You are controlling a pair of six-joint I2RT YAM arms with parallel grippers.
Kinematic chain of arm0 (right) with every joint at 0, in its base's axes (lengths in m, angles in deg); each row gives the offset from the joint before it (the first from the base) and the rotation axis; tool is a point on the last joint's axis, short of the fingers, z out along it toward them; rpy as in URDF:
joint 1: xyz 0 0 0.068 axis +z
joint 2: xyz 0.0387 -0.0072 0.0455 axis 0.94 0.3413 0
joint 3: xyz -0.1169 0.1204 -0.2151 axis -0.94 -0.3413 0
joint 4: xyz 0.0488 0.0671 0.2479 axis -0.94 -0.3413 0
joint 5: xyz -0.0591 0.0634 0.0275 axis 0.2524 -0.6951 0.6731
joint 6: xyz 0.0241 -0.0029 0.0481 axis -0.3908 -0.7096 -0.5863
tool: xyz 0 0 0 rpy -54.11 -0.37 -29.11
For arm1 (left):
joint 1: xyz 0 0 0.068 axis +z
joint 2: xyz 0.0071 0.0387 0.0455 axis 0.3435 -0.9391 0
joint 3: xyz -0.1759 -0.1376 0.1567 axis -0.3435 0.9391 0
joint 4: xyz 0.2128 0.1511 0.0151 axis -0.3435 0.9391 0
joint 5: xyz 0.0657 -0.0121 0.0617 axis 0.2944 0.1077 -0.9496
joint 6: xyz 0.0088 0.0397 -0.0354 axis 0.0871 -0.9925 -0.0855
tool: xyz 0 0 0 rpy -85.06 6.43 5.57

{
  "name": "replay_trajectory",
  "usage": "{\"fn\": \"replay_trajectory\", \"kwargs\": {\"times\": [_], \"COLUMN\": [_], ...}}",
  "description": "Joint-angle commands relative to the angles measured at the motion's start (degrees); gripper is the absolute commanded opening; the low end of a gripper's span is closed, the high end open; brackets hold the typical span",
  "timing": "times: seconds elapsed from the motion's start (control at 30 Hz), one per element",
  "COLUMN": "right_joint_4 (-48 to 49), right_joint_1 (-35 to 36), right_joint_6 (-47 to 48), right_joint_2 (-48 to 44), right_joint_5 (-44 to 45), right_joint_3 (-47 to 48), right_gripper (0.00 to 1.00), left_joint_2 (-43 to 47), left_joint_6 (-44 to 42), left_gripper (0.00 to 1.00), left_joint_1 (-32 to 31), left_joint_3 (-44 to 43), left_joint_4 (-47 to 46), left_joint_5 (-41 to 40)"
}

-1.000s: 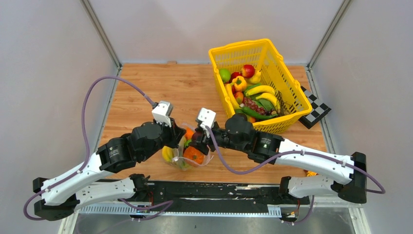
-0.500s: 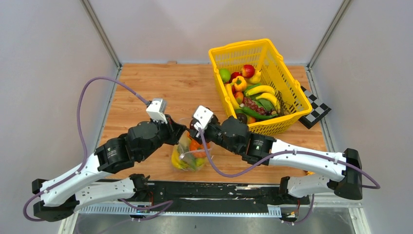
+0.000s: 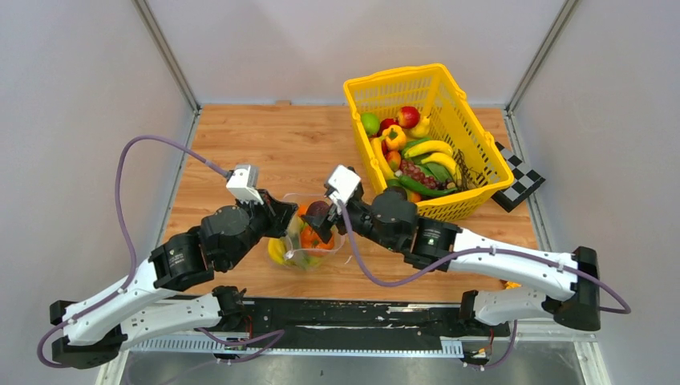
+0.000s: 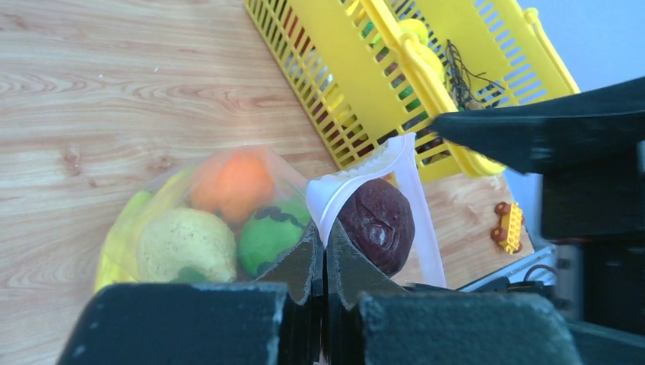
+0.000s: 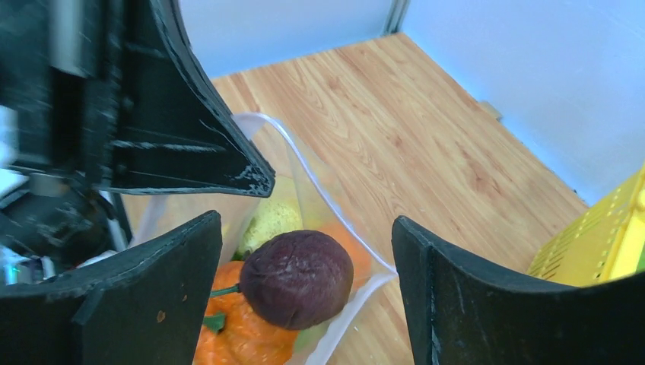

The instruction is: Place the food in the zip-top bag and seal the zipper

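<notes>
The right hand (image 5: 304, 224) has just spread its fingers apart, leaving the purple fruit (image 5: 297, 277) loose in the mouth of the zip-top bag (image 4: 175, 182), on the worktop (image 3: 265, 144) left of the basket (image 3: 393, 78). The left hand (image 4: 325, 262) stays clamped on the bag's rim. Another piece is bagged, but the zipper (image 4: 417, 205) is unsealed.

Pale grey walls (image 3: 345, 48) enclose a wooden table (image 3: 265, 144) — metal corner posts (image 3: 166, 54)
</notes>
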Motion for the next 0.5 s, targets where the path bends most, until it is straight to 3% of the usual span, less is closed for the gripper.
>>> {"fn": "replay_trajectory", "kwargs": {"times": [0.0,0.2,0.3,0.47], "right_joint_4": [0.58,-11.25,-14.73,-14.48], "right_joint_1": [0.18,0.03,-0.28,-1.76], "right_joint_6": [-6.28,-20.62,-28.31,-32.05], "right_joint_2": [-9.17,-13.47,-13.74,-12.15], "right_joint_5": [-3.49,8.2,8.27,6.46], "right_joint_3": [0.58,-4.09,-7.01,-8.04], "right_gripper": [0.82,0.75,0.69,0.6], "left_joint_2": [0.78,-0.09,-0.39,-0.31], "left_joint_6": [1.98,1.89,1.93,2.46], "left_gripper": [0.01,0.01,0.01,0.01], "left_joint_1": [-0.13,-0.12,-0.08,-0.08], "left_joint_3": [-0.01,0.79,1.13,1.97], "left_joint_4": [-4.2,-4.29,-4.28,-4.74], "left_joint_5": [-3.89,-4.02,-3.58,-2.75]}}
